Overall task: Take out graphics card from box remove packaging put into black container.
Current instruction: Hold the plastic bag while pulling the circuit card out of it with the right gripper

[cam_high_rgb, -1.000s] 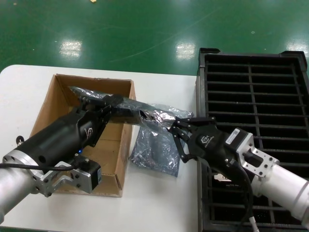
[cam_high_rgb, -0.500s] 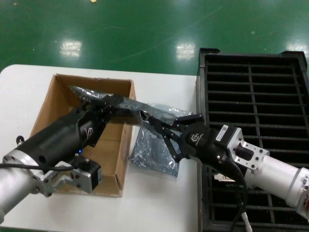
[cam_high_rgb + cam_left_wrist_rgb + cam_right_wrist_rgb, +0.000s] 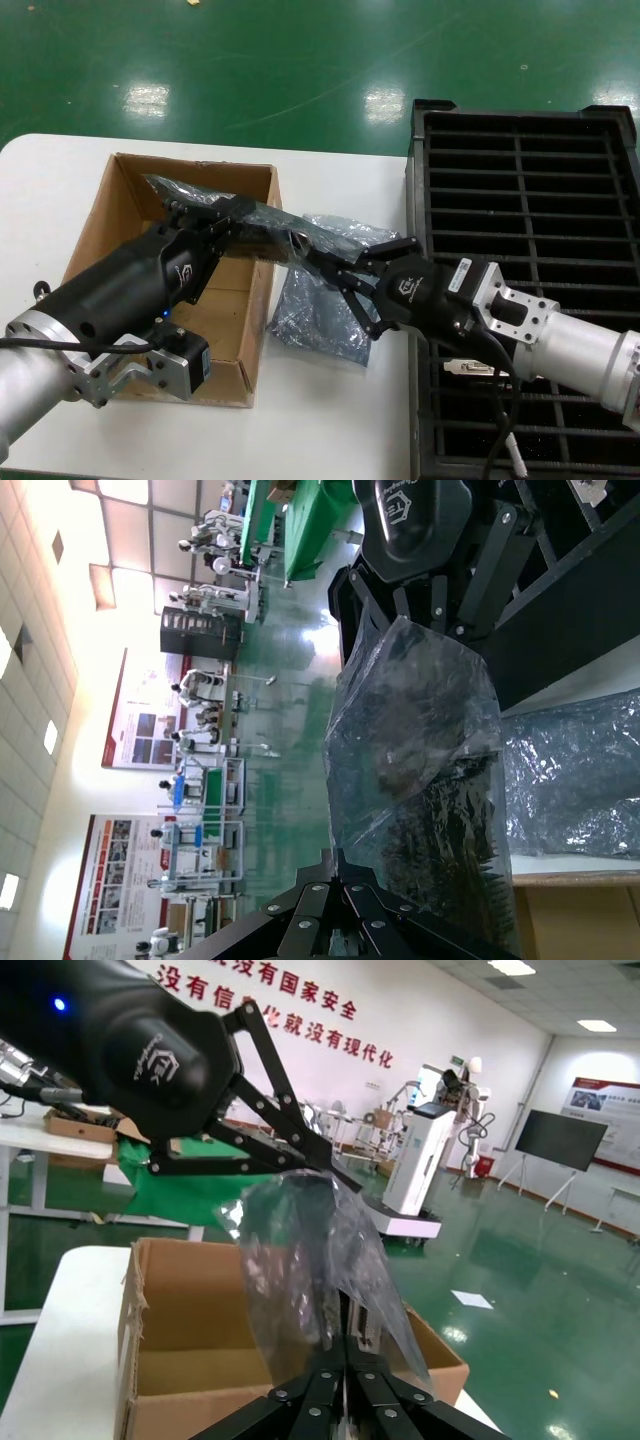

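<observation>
Progress since a second ago is all on my right side: my right gripper was already at the free end of the packaging, and now it has slid leftward and its fingers are together further along it. My left gripper has not shifted; it stays clamped on the other end of that smoky antistatic bag, above the far right corner of the box. So the bag is now held between both my pincers, stretched in the air over the box's right wall, and I judge I am ready to pull the sleeve off the card.

The graphics card is inside the bag; in the right wrist view I make out only a pale strip of it through the plastic just ahead of my fingertips, so I cannot tell exactly how it sits.

The box lies open on the white table, and the part of its floor I can see holds nothing; my left arm hides the rest. A paler bluish-grey bag lies crumpled on the table between the box and the black container. The container's narrow slots look unfilled where I can see into them, except one just below my right arm that holds another card, though my right arm covers the near ones
</observation>
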